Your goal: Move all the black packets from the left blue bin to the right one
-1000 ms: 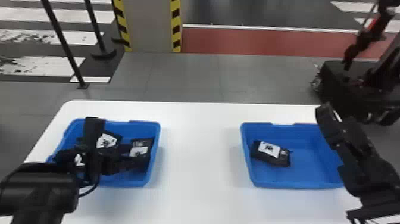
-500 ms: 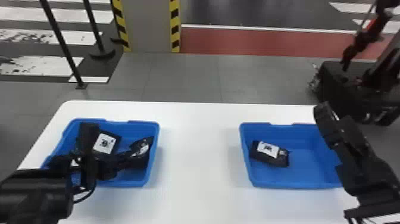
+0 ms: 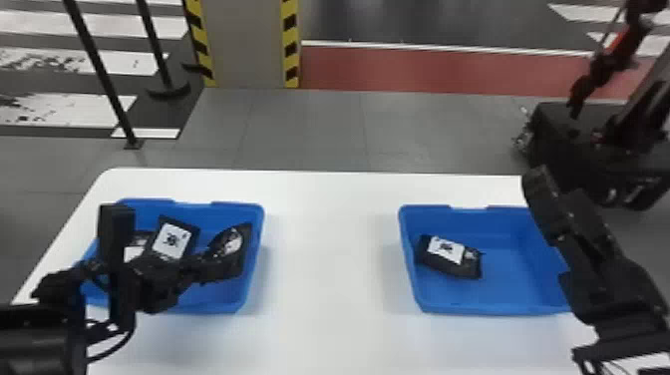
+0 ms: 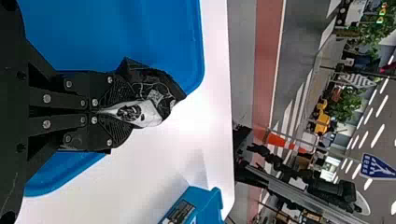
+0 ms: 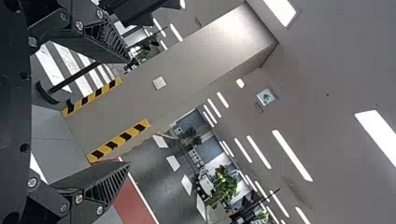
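Observation:
In the head view, my left gripper [image 3: 202, 265] is over the left blue bin [image 3: 256, 264], shut on a black packet [image 3: 233, 263] at that bin's right side. The left wrist view shows the left gripper [image 4: 103, 112] pinching the crumpled packet [image 4: 163, 86], its white label creased between the fingers. Another labelled packet [image 3: 172, 240] leans in the left bin, with one more [image 3: 135, 249] partly behind the arm. One packet [image 3: 451, 257] lies in the right blue bin [image 3: 491, 309]. The idle right gripper [image 3: 541, 192] is above that bin's right side; in the right wrist view the right gripper [image 5: 127, 112] stands open.
Both bins stand on a white table [image 3: 329, 269], with a wide gap between them. My right arm covers the right bin's right edge. Beyond the table are a striped pillar [image 3: 244, 45] and a dark machine [image 3: 593, 144] on the floor.
The left gripper has closed on the right-hand packet, which was flatter and is now creased and tilted. The left arm has shifted slightly left, uncovering more of the packet beside it. The right arm stays put.

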`<state>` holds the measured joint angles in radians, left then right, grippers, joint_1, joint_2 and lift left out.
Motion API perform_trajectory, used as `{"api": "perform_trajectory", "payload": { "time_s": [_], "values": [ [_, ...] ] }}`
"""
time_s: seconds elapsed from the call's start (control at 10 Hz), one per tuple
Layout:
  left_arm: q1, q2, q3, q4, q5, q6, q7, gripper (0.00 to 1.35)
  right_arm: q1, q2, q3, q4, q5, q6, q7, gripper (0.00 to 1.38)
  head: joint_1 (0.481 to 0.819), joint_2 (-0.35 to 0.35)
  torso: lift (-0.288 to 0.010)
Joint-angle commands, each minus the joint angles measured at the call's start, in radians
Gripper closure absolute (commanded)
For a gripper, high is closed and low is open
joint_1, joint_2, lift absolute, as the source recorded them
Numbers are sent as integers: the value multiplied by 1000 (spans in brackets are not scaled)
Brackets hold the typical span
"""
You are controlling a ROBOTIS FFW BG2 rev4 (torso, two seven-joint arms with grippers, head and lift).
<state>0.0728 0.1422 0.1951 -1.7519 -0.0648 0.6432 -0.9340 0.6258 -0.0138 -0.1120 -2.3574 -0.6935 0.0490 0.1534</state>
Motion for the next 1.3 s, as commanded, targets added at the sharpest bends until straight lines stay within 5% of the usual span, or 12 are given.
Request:
{"api": "perform_trajectory", "payload": {
  "time_s": [0.0, 0.3, 0.8, 1.2],
  "values": [
    [92, -3, 21, -188, 2, 71, -17, 1211, 0, 0, 11, 7, -8, 0, 0, 263, 695, -30, -110],
    [163, -24, 26, -466, 30, 127, -58, 1211, -2, 0, 15, 12, -24, 64, 34, 263, 695, -31, -110],
    [60, -41, -83, -458, 79, 103, -65, 1211, -113, 0, 92, 128, -47, 169, 121, 262, 695, -50, -110],
    [-26, -44, -192, -321, 192, 83, -51, 1211, -199, 0, 133, 187, -12, 248, 172, 263, 695, -46, -110]
  ]
}}
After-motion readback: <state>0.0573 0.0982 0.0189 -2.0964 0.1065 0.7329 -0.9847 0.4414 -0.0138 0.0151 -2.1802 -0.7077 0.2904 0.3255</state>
